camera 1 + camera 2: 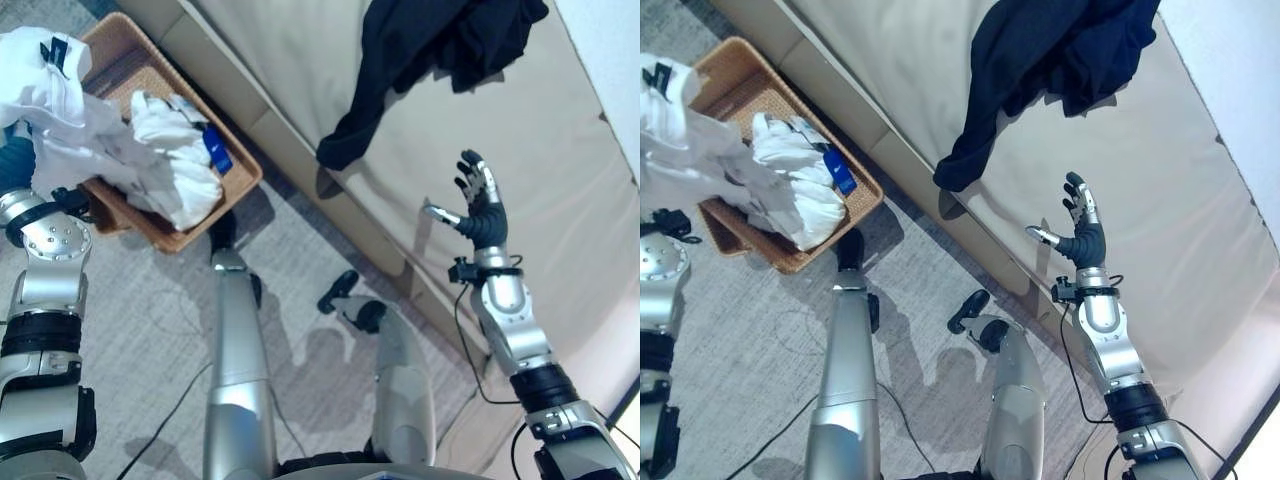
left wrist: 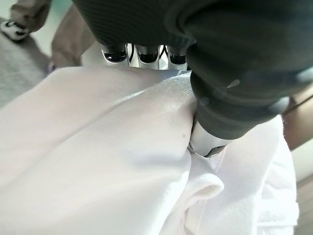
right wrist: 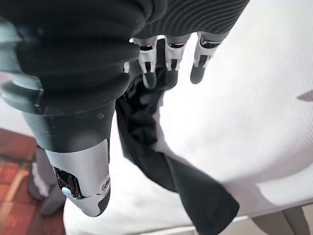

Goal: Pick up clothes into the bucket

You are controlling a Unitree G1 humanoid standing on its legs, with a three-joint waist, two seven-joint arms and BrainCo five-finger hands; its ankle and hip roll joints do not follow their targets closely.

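- Clothes: we are holding a soft white fabric garment [image 1: 60, 120] bunched in our left hand [image 2: 146, 54], fingers clenched into it, above the woven brown wicker basket [image 1: 240, 185].
- We are judging the crumpled dark navy garment [image 1: 440, 50], draped at the beige sofa's [image 1: 560, 200] upper edge, as light and limp; best gathered by a fold.
- We are raising our right hand [image 1: 478, 205] with fingers spread, grasping nothing.
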